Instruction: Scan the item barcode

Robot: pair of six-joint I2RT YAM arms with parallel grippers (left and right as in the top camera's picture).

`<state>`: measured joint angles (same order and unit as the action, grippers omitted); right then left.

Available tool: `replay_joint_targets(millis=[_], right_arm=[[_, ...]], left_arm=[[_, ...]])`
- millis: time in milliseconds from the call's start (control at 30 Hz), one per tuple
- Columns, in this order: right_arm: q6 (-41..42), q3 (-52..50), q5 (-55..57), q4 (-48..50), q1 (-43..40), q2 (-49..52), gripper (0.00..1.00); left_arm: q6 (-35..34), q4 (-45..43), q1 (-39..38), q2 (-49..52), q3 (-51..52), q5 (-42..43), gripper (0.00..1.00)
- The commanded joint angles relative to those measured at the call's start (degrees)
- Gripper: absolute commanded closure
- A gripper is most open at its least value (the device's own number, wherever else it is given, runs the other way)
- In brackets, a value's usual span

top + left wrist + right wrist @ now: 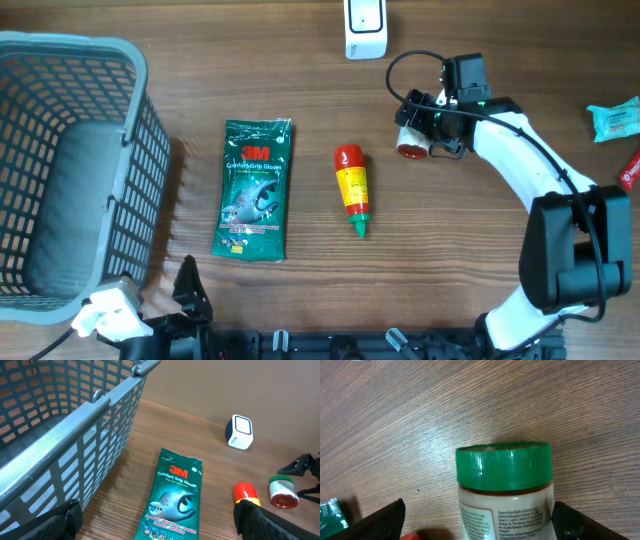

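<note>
My right gripper gapes wide astride the green-lidded jar, gripping nothing. The jar lies on its side near the white scanner. It is likely rigid, smooth and apt to roll, so take its labelled body. My left gripper is wide open and empty.

The right arm is made of smooth, rounded white shells, with a bulky black block between them. A thin black cable loops out beside a small black box at its wrist. The left arm has a white housing with a black cable and black parts beyond it. The right gripper has matte black, wedge-shaped fingers with a grainy surface. The left gripper has fingers of the same black, rough look.
</note>
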<state>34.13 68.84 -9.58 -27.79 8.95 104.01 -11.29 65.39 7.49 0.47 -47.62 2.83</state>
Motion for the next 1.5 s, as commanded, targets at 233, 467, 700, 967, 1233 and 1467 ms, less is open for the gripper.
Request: replay_joint_targets(millis=[233,467,700,967,1233,1467], right_arm=[[-2.8,1.2,6.6,-4.7,5.2,5.1,0.18],[3.6,1.3,18.9,-5.0,6.0,7.8,0.35],[3.4,4.1,16.7,-7.4,6.0,7.2,0.04],[8.0,14.1,17.3,-19.4,5.8,7.1,0.00],[30.8,12.9,17.3,-23.4,1.5,7.1,0.00],[31.8,7.1,16.9,-11.9,0.8,7.2,0.02]], left_arm=[[-0.3,-0.2,-0.2,-0.2,0.0,-0.2,0.00],[-0.3,-0.2,-0.2,-0.2,0.0,-0.2,0.00],[-0.3,-0.2,-0.2,-0.2,0.0,-0.2,0.00],[-0.3,-0.2,-0.2,-0.2,0.0,-0.2,0.00],[-0.3,-0.2,-0.2,-0.2,0.0,-0.2,0.00],[-0.3,-0.2,-0.2,-0.2,0.0,-0.2,0.00]])
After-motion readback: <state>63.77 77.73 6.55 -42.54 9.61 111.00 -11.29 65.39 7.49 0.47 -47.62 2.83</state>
